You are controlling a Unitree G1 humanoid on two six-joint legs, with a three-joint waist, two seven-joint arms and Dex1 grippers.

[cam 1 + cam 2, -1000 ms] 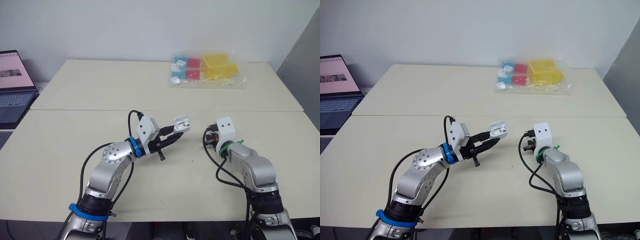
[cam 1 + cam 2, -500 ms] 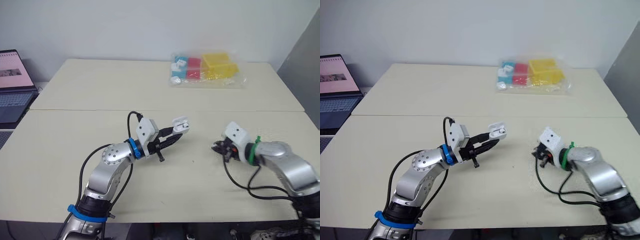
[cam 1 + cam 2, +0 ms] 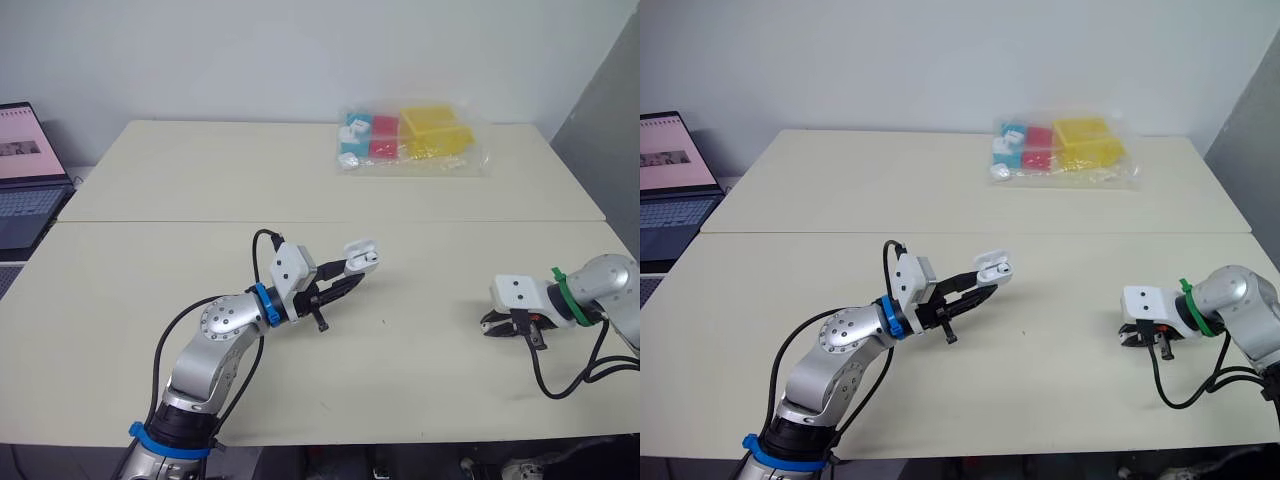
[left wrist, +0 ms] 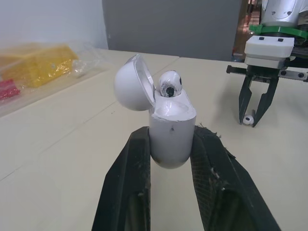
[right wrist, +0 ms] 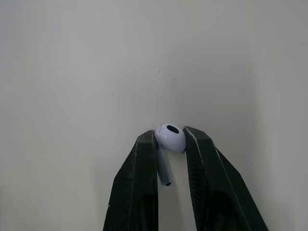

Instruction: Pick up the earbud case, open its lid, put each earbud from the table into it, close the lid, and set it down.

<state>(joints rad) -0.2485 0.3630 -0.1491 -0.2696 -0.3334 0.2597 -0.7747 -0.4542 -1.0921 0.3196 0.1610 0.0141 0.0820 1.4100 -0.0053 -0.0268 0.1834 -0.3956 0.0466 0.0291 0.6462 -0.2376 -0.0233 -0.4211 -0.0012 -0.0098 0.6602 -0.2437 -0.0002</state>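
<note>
My left gripper [image 3: 350, 274] is shut on the white earbud case [image 3: 362, 254] and holds it above the middle of the table. The lid stands open, and one earbud [image 4: 169, 84] sits in the case [image 4: 171, 130]. My right gripper [image 3: 497, 327] is down at the table's right side, pointing at the surface. In the right wrist view its fingers [image 5: 144, 159] close on the head of the second white earbud [image 5: 171, 134], whose stem lies on the table. The left wrist view shows that earbud [image 4: 248, 119] between the right gripper's tips.
A clear bag of coloured blocks [image 3: 410, 140] lies at the back of the far table. An open laptop [image 3: 20, 170] stands at the far left. A seam [image 3: 150, 221] runs between the two tabletops.
My right arm has swung out to the right, and its fingers now grip the earbud. The left gripper has kept the open case almost still.
</note>
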